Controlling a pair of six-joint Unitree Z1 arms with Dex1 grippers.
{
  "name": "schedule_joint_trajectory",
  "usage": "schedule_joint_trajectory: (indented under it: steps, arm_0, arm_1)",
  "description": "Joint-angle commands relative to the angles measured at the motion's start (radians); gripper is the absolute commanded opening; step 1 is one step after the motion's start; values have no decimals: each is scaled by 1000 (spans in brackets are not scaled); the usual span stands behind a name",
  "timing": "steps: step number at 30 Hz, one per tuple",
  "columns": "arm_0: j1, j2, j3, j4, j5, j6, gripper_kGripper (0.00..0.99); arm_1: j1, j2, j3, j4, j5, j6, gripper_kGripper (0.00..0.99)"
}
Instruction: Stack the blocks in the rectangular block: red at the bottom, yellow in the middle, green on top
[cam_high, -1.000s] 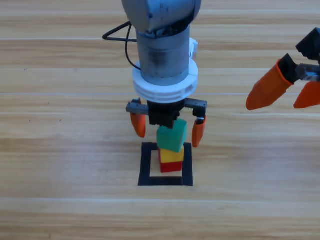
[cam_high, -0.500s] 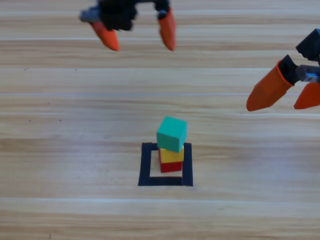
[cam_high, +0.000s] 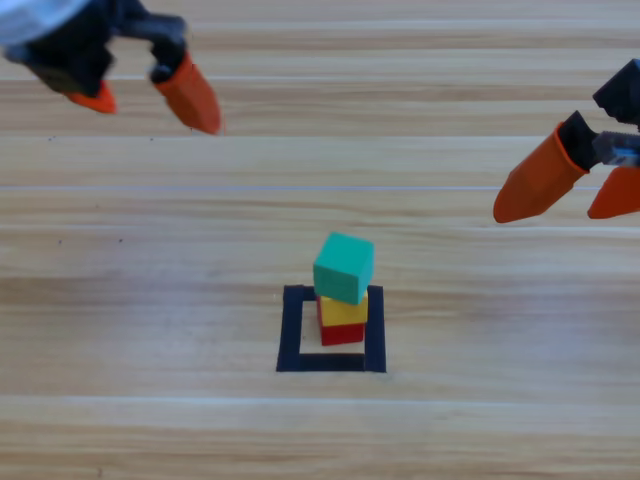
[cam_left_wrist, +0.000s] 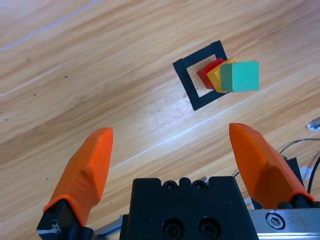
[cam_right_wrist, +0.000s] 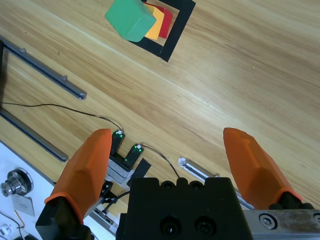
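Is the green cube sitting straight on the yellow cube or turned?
Turned. The green cube rests on the yellow cube with its edges rotated and overhanging, above the red cube, as the high view shows.

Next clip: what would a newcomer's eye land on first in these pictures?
The three-cube tower in the middle of the wooden table: the green cube on the yellow cube on the red cube, standing inside the black tape square, with the green one turned slightly askew. Next, the orange jaws: the left gripper open at the top left corner, the right gripper open at the right edge, both empty.
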Motion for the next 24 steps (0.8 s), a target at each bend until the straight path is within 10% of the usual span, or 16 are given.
schedule_joint_trajectory:
  steps: [1, 24]
  arm_0:
    - [10, -31, 46, -5, 18, 18, 990]
    - [10, 2, 125, -70, 13, -3, 990]
  arm_1:
    - [-32, -28, 29, -13, -1, 0, 986]
    - [-33, 40, 16, -13, 8, -5, 986]
